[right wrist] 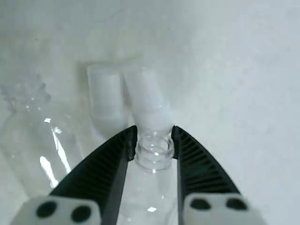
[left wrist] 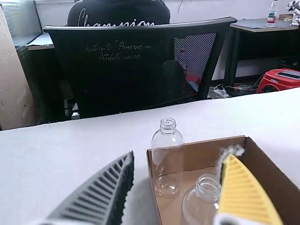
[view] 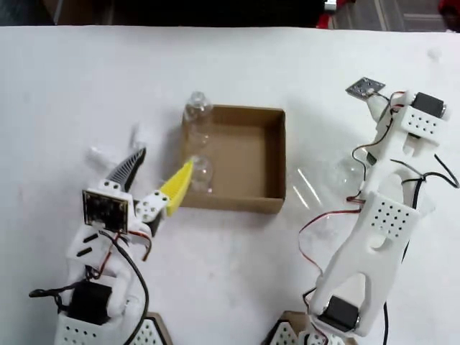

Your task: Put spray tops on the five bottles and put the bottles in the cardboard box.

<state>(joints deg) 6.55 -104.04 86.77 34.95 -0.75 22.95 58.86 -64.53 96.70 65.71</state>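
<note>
Behind table (left wrist: 47, 159) and cardboard box (left wrist: 206, 154), chair (left wrist: 140, 61).

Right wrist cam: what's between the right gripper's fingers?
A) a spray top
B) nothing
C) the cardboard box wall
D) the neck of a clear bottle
D: the right gripper is closed on the clear bottle at its neck, just under the rim.

An office-like workroom is indicated by a black mesh desk chair (left wrist: 140, 61), a desk (left wrist: 262, 24) behind it, and a power strip (left wrist: 219, 93) on the floor.
</note>
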